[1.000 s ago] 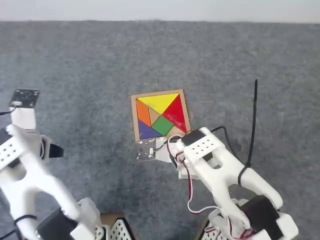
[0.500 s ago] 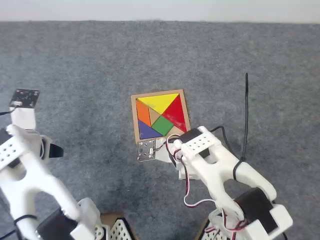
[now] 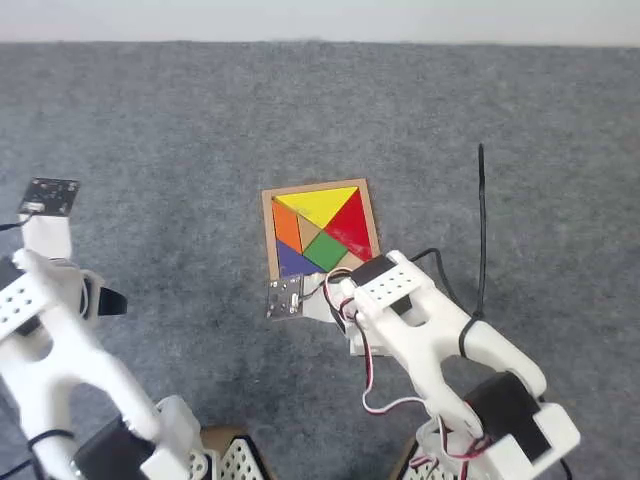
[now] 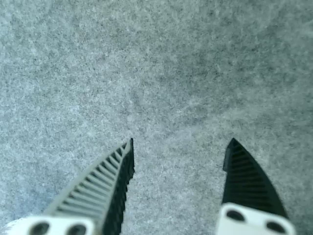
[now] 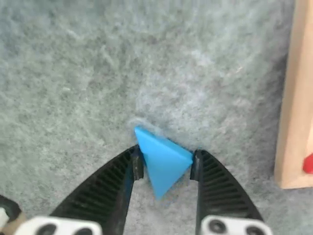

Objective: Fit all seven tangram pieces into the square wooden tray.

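The right gripper [image 5: 166, 157] pinches the blue triangle [image 5: 163, 155] between its fingers, low over the mat [image 3: 150, 130] and just outside the tray [image 5: 289, 98]. In the past second this arm has edged along the tray's near edge toward its left corner. Five pieces [image 3: 318, 205] lie in the tray with bare wood at its centre and near edge, so insertion is judged outstanding; the left gripper [image 4: 181, 144] hangs spread and empty over the mat's left side.
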Action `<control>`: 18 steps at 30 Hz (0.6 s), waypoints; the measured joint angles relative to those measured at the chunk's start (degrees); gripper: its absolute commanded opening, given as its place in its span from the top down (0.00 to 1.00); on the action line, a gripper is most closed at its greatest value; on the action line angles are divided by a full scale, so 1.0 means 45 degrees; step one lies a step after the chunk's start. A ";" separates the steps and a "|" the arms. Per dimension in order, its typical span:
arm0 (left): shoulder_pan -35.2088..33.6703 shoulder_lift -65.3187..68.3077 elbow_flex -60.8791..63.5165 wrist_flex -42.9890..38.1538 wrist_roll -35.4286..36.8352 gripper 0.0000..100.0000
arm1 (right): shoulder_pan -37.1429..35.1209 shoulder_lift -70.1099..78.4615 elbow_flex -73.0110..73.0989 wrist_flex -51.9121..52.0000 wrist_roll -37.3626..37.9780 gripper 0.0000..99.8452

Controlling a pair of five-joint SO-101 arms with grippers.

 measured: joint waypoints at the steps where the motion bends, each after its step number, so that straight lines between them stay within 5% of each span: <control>1: 0.0000 0.0000 0.0000 0.0000 0.0000 0.72 | -0.0020 0.0039 -0.0234 0.0215 -0.0176 0.87; 8: 0.0000 0.0000 0.0000 0.0000 0.0000 0.72 | -0.0098 0.0215 -0.2833 0.1719 -0.0684 0.87; 18: 0.0000 0.0000 0.0000 0.0000 0.0000 0.72 | 0.0840 0.1758 -0.5626 0.2696 0.0977 0.87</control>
